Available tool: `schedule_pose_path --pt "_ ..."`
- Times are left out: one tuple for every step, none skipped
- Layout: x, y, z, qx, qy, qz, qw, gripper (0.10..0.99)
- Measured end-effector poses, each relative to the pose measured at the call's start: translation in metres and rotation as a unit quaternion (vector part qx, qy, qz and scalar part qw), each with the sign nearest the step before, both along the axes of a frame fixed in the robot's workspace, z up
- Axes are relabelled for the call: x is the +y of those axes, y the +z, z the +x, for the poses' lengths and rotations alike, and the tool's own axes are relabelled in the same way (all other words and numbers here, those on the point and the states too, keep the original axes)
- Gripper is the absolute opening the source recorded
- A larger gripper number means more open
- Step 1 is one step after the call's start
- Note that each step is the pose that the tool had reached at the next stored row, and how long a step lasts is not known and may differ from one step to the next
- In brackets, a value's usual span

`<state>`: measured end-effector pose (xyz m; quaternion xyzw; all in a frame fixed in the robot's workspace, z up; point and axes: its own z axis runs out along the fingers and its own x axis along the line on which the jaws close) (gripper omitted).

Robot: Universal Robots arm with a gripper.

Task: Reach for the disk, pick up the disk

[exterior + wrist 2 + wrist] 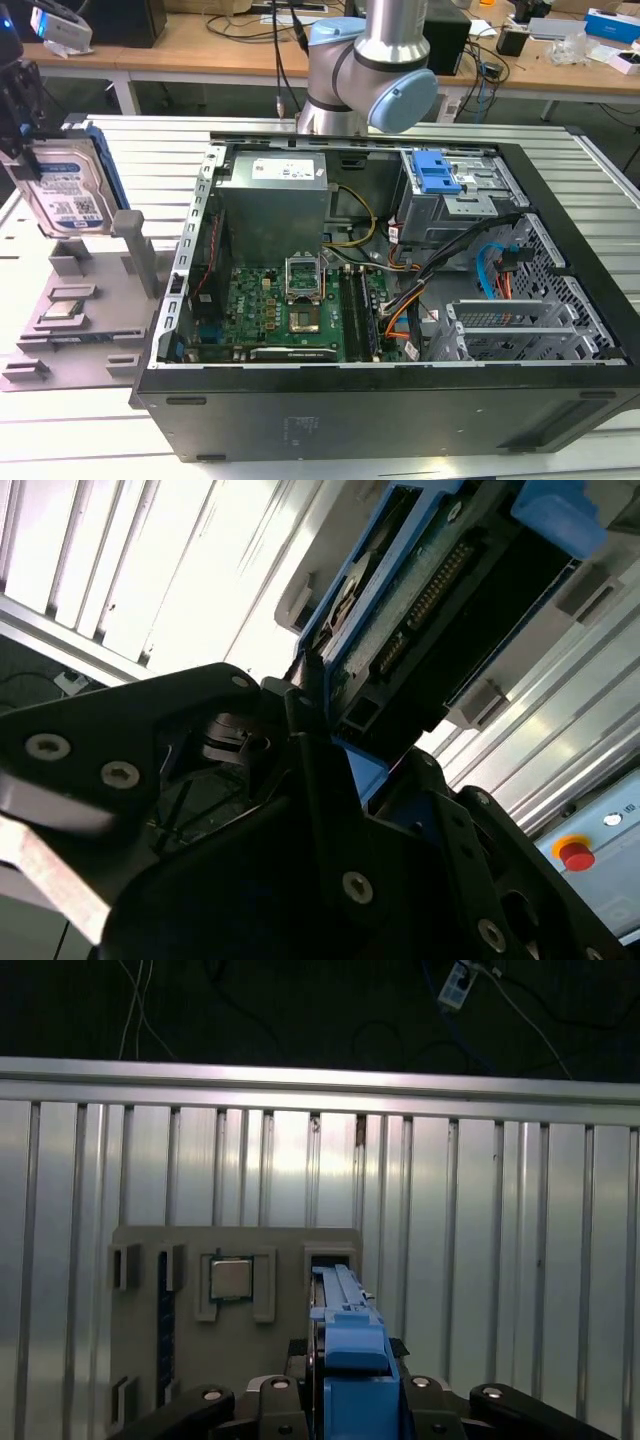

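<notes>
The disk (70,190) stands on edge at the exterior view's left, silver with a white-and-blue label and blue side rails. My gripper (22,140) is shut on its upper end. In the first wrist view the disk (345,1345) runs edge-on away from the gripper (345,1395), with a black finger on each side of the blue rail. Its far end reaches the slot of the grey holder (140,1360); I cannot tell if it touches. The second wrist view shows the disk's circuit-board side (420,610) clamped by the gripper (320,715).
The grey holder (95,290) lies under the disk and carries a small square silver chip (62,308) (232,1278). An open computer case (560,400) takes up the middle and right of the slatted metal table (60,420). The arm's base (370,70) stands behind the case.
</notes>
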<state>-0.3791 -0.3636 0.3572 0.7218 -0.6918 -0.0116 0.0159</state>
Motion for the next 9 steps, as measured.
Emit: schedule_pose_path --pt "0.0000 0.0027 0.0000 0.0000 0.000 0.0000 1.0000 0.369" --pt "0.0000 0.0051 0.0000 0.0000 0.000 0.0000 1.0000 0.369" --pt "0.0000 0.0072 0.0000 0.0000 0.000 0.0000 1.0000 0.369" --pt "0.0000 0.0119 0.0000 0.0000 0.000 0.0000 1.0000 0.369" --pt "0.0000 0.0151 0.0000 0.0000 0.000 0.0000 1.0000 0.369" --pt "0.0000 0.0203 0.0000 0.0000 0.000 0.0000 1.0000 0.369" --pt "0.0000 0.0232 0.0000 0.0000 0.000 0.0000 1.0000 0.369" --pt "0.0000 0.0255 0.0000 0.0000 0.000 0.0000 1.0000 0.369" --pt "0.0000 0.0284 0.0000 0.0000 0.000 0.0000 1.0000 0.369"
